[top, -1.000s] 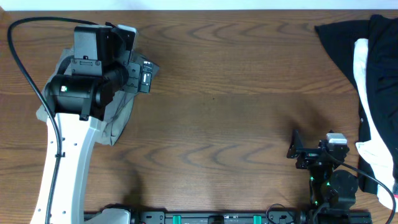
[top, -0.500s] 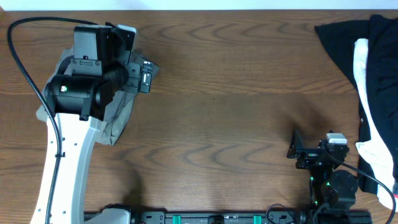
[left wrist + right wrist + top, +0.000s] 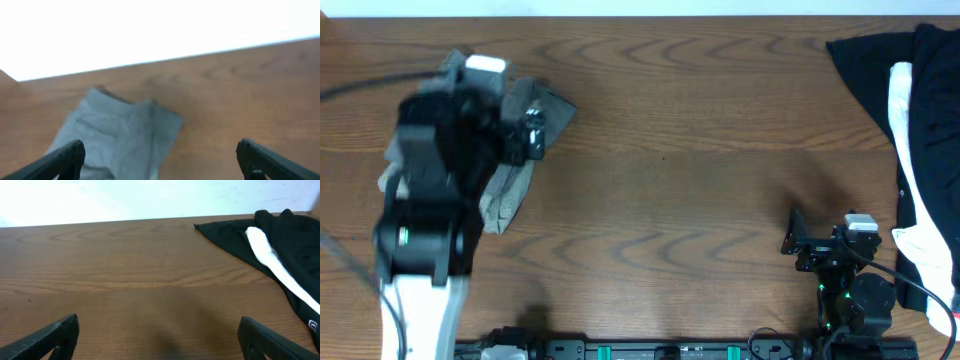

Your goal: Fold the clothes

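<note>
Left side: my left gripper [image 3: 160, 157] has both fingers spread wide, with nothing between them. It hangs above the far left corner of the table [image 3: 700, 180], facing the far edge. The grey shorts [image 3: 120, 140] lie bunched on the wood in that corner, below the fingers and apart from them. In the overhead view my left arm [image 3: 425, 215] is blurred and covers much of the shorts. Grey cloth shows along the arm's right side and toward the far edge. I cannot tell whether the shorts are folded.

Right side: my right gripper [image 3: 159, 332] is likewise spread wide and holds nothing. It sits low by the near edge, toward the right, facing the far edge. The black garment [image 3: 870, 70] lies spread over the far right corner and along the right edge. A white garment [image 3: 910, 180] lies on it as a long strip. Both are well apart from my right fingers.
</note>
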Available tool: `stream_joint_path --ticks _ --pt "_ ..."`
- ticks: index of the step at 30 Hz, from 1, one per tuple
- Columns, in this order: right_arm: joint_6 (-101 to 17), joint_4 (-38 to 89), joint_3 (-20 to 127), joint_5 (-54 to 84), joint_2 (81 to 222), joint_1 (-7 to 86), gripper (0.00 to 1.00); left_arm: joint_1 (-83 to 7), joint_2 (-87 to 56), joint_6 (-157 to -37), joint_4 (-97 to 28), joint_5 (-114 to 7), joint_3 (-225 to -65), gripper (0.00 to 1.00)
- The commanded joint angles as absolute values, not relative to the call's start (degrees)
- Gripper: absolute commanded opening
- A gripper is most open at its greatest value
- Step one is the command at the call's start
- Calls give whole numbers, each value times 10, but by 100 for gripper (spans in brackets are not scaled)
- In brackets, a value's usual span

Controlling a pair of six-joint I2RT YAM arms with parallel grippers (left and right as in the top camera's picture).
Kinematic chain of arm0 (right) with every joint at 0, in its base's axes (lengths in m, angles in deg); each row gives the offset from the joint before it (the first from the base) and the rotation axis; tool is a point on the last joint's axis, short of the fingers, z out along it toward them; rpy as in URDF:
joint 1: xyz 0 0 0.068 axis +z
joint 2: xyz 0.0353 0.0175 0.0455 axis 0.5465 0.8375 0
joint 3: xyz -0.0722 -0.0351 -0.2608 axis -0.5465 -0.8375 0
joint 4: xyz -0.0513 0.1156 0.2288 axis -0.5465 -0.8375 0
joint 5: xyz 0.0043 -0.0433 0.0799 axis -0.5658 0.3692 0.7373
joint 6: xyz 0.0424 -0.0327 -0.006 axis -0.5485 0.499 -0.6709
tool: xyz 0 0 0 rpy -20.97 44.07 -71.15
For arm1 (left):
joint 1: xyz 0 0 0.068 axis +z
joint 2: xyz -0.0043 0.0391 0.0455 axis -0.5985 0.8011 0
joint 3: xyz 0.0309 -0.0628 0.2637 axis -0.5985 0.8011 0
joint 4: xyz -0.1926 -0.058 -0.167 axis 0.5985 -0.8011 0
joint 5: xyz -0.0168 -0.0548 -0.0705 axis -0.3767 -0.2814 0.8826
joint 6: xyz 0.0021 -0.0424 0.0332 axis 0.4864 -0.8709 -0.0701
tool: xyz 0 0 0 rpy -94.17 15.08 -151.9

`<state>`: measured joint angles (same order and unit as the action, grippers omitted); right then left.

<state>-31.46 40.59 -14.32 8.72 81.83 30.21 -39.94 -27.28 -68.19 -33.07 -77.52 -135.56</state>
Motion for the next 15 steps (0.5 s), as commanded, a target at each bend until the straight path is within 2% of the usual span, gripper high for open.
stream_joint_path --ticks 1,15 --pt "-311 409 -147 92 814 310 99 -379 -348 -690 -288 -774 -1269 98" --pt "-311 408 -147 92 814 310 99 -358 -670 -691 -143 -767 -950 98"
